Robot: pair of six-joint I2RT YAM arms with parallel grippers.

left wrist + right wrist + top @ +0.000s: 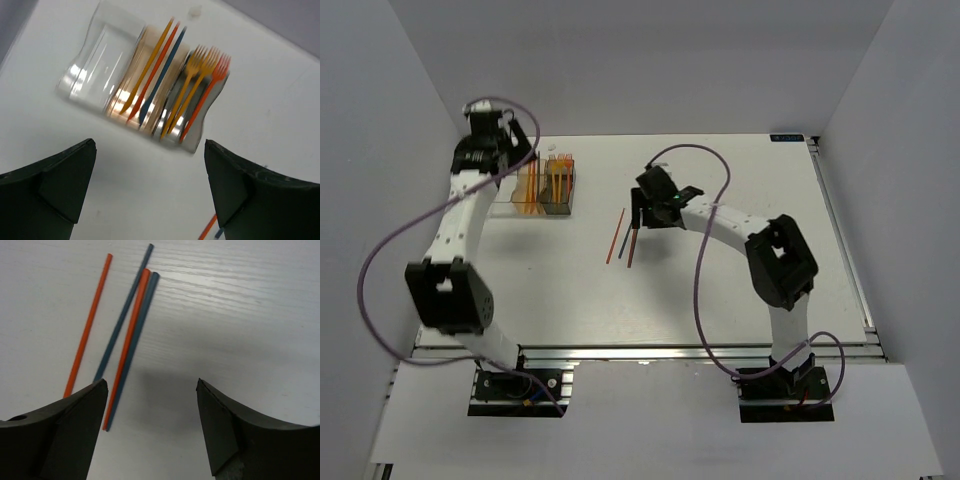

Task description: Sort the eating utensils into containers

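Observation:
The containers [95, 60] are a joined row: one clear, one tan-orange, one dark grey. Three knives [152, 75], orange, red and blue, stand in the tan-orange box. Three forks [197, 85], two orange and one red, stand in the dark grey box [210, 117]. The clear box holds nothing. My left gripper [150, 145] hangs open above the table just near the row [535, 188], with nothing between its fingers. Several sticks [127, 340], two orange-red and two dark blue, lie side by side on the table [620, 238]. My right gripper [152, 382] is open just right of them, gripping nothing.
The white table [740, 290] is walled by grey panels at the left, back and right. A rail [840, 240] runs along its right edge. Purple cables loop over both arms. Two stick ends [209, 229] show at the bottom of the left wrist view.

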